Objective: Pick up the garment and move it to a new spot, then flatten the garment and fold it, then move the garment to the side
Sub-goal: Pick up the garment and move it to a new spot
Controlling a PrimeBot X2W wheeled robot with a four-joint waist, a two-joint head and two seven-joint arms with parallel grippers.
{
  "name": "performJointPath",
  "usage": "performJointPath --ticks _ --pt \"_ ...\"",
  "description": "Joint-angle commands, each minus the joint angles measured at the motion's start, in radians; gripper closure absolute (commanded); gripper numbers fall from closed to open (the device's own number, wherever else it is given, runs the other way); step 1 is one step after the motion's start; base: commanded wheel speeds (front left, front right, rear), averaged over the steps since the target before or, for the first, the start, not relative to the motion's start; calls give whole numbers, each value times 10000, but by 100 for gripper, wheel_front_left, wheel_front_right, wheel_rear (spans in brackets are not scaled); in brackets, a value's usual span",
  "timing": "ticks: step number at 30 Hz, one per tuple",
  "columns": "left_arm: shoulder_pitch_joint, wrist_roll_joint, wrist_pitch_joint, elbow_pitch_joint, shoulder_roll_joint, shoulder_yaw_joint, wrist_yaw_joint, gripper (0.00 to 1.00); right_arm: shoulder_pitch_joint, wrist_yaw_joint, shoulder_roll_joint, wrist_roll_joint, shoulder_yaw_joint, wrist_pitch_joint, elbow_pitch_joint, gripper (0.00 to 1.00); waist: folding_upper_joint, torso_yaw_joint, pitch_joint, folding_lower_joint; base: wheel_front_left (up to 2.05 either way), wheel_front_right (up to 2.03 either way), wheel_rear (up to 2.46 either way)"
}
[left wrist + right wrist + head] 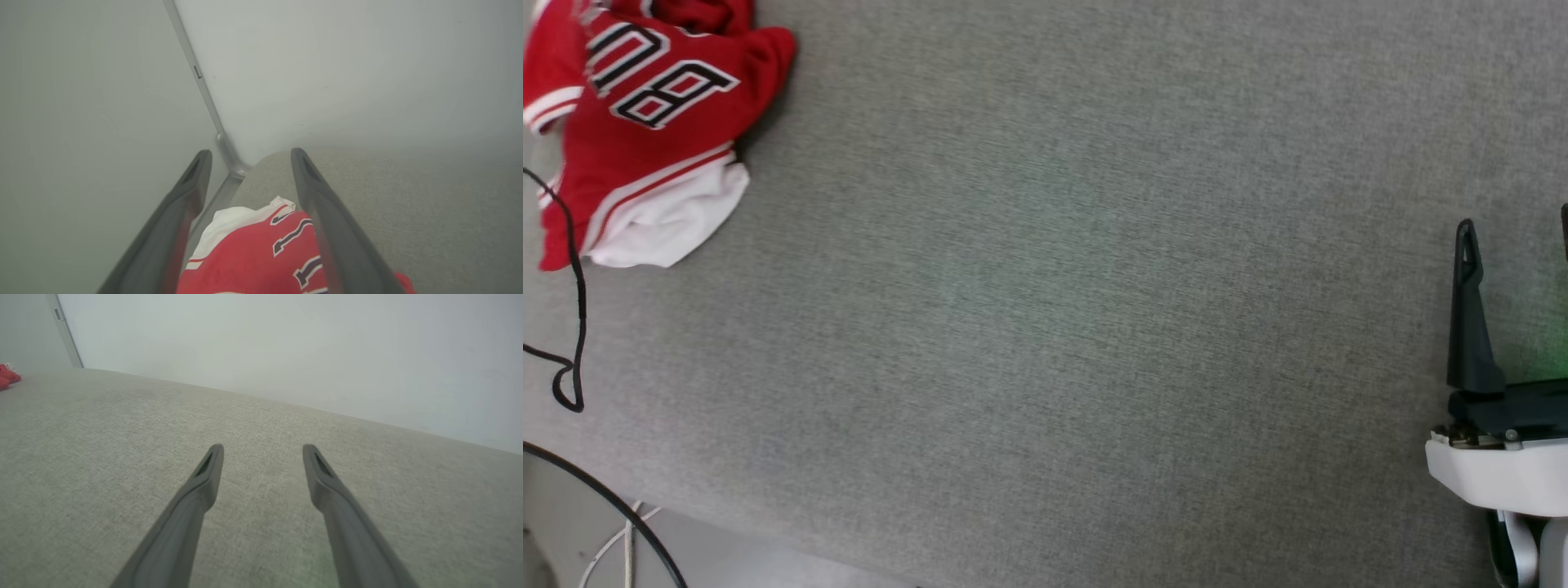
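The garment (645,139) lies crumpled at the far left corner of the grey fabric surface (1045,310), red with black white-outlined letters and a white sleeve hanging toward me. In the left wrist view my left gripper (250,153) is open, and the garment (253,253) shows low between its two spread fingers, ungripped. My right gripper (1515,229) stands open at the right edge of the head view, far from the garment. Its fingers (208,473) spread over bare fabric in the right wrist view, with a red bit of the garment (8,375) at the far left.
A thin black cable (578,310) loops over the surface's left edge beside the garment. The front edge of the surface (768,539) runs along the bottom left, with floor and more cables below. A pale wall (286,343) and a corner post (204,90) stand behind.
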Motion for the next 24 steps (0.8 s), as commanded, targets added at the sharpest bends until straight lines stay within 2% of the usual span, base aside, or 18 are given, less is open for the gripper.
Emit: performJointPath --ticks 1,7,13,17,22,23,24 --pt "-182 -269 274 60 170 -213 -1 0 -170 -3 -58 -22 -4 -23 -91 0 0 -194 242 -3 0 0 0" --pt "-488 -3081 3384 91 1422 -2380 -7 0 -353 -3 -164 -87 54 -21 -490 0 0 -404 739 -3 0 0 0" --pt "-278 -5212 5872 -108 2383 -3955 -9 0 -378 -3 -241 -193 45 -10 -716 0 0 -580 1154 -3 0 0 0" --pt "-157 -6267 7121 -17 2695 -4703 -9 0 -382 -4 -267 -250 -9 10 -733 0 0 -658 1352 -3 0 0 0" --pt "-8 -6896 7743 405 2622 -5455 -10 0 -400 -7 -274 -221 7 17 -653 0 0 -767 1447 -3 0 0 0" --pt "8 -6962 7699 464 2608 -5563 -12 10 -398 -7 -267 -207 21 17 -615 0 0 -797 1419 -3 0 0 0" --pt "13 -7047 7600 514 2584 -5645 -12 77 -389 -7 -254 -199 34 17 -578 0 0 -815 1373 -3 0 0 0"
